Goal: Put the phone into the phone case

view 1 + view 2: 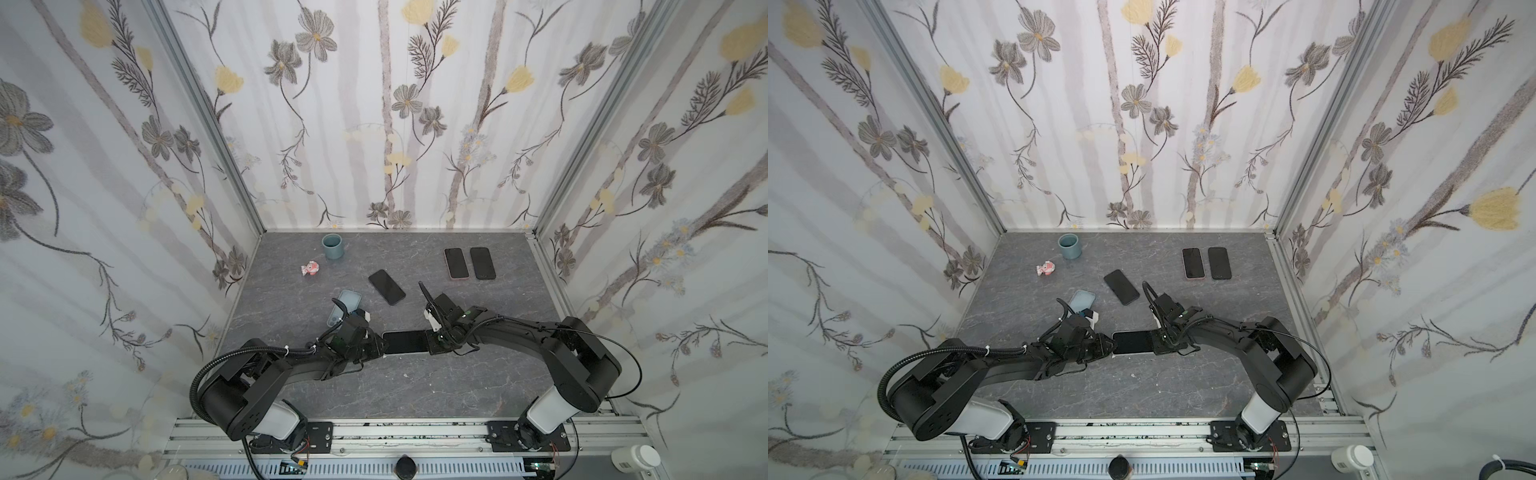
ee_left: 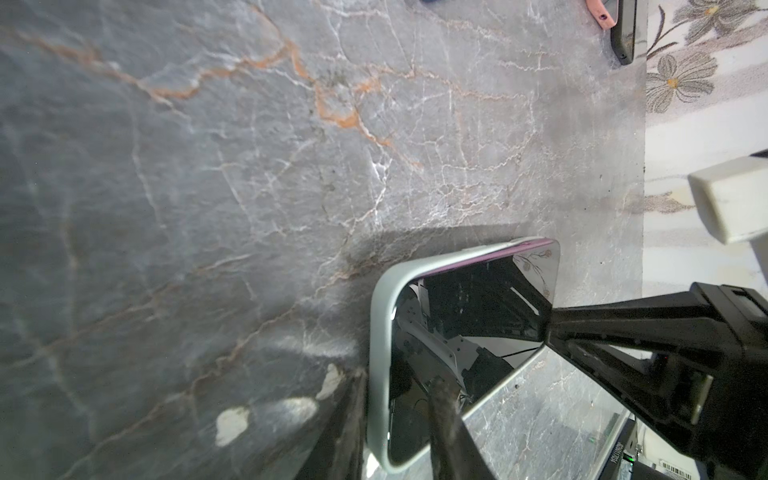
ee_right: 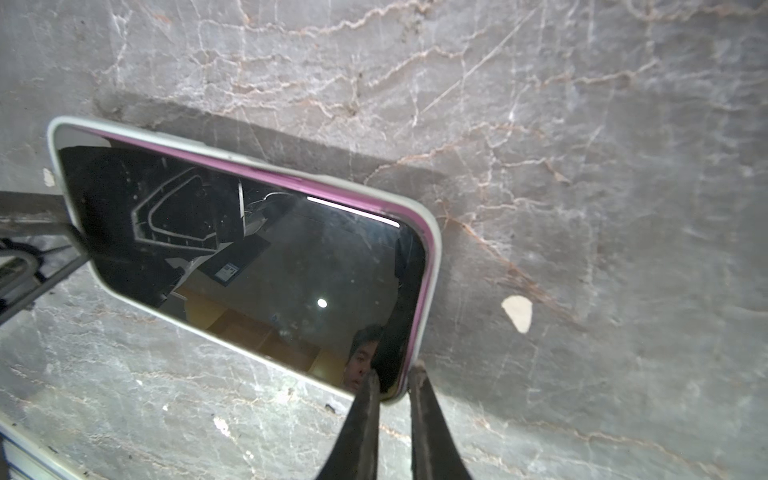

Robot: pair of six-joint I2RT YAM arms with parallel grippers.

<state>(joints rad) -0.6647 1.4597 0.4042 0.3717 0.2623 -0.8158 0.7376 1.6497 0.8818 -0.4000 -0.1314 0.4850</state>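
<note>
A black-screened phone [image 1: 405, 341] [image 1: 1133, 343] with a pink edge lies in a pale grey phone case [image 2: 378, 332] and is held level between the two arms, just above the table. Along one long side the pink edge [image 3: 291, 183] stands proud of the case rim [image 3: 434, 266]. My left gripper [image 2: 397, 380] [image 1: 380, 343] is part open around one short end of the case, one finger on the screen and one behind. My right gripper [image 3: 395, 372] [image 1: 430, 343] pinches a corner at the opposite end, with the phone and case between its fingers.
On the grey marble table [image 1: 457, 386] lie a black phone [image 1: 386, 286], a pair of black phones [image 1: 456, 263] at the back right, and a clear bluish case [image 1: 348, 301] by the left wrist. A blue cup [image 1: 332, 246] and a pink-white trinket [image 1: 311, 268] stand at the back left.
</note>
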